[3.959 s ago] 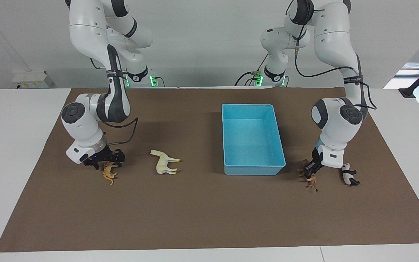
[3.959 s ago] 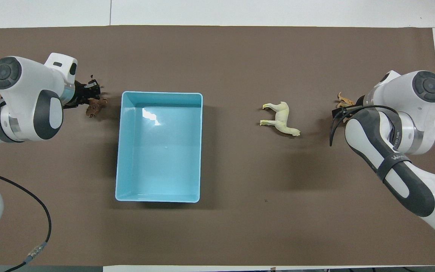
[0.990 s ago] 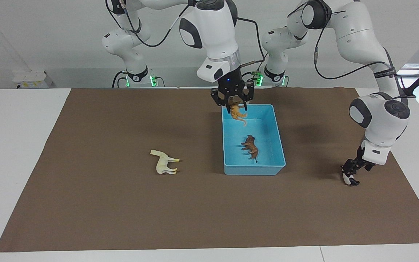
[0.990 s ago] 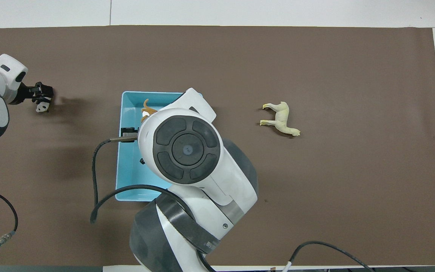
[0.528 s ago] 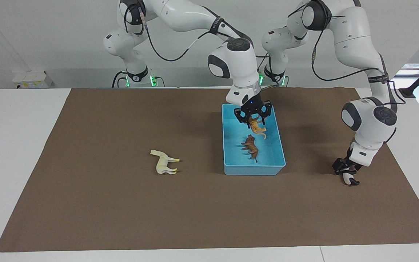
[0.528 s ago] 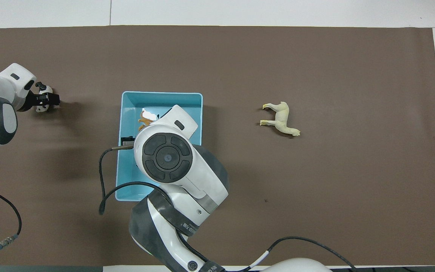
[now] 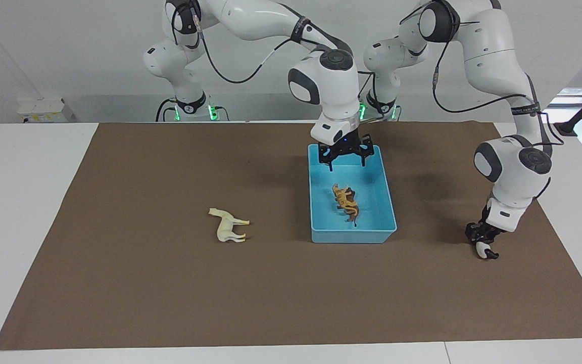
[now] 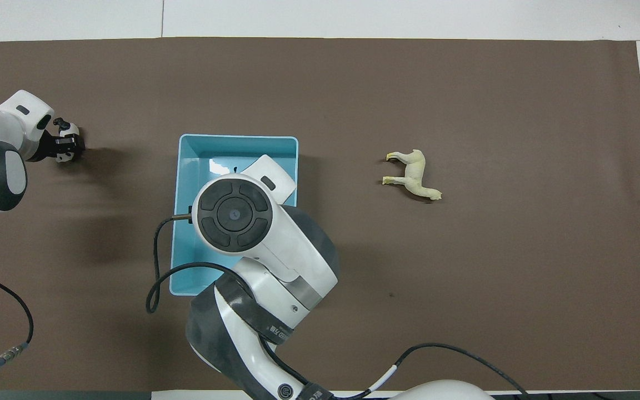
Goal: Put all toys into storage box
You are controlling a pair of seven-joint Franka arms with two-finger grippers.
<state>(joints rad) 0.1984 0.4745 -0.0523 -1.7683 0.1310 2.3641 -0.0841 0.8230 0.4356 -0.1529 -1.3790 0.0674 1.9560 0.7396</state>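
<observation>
The light blue storage box (image 7: 321, 233) holds the orange tiger (image 7: 342, 196), which lies against the brown lion (image 7: 352, 209). My right gripper (image 7: 346, 153) hangs open and empty over the end of the box nearer the robots. In the overhead view the right arm covers both toys and much of the box (image 8: 236, 138). The cream horse (image 7: 229, 226) lies on its side on the mat toward the right arm's end, also in the overhead view (image 8: 413, 175). My left gripper (image 7: 477, 236) is down at the black-and-white panda (image 7: 485, 250), which is on the mat; the overhead view shows that gripper (image 8: 63, 147) and panda (image 8: 70, 133) too.
A brown mat (image 7: 170, 293) covers the table, with white table surface around it. The right arm's cable (image 8: 156, 266) loops over the box's corner nearest the robots in the overhead view.
My right gripper lowered the tiger into the box, opened and rose; the tiger now lies by the lion. My left gripper moved across to the panda.
</observation>
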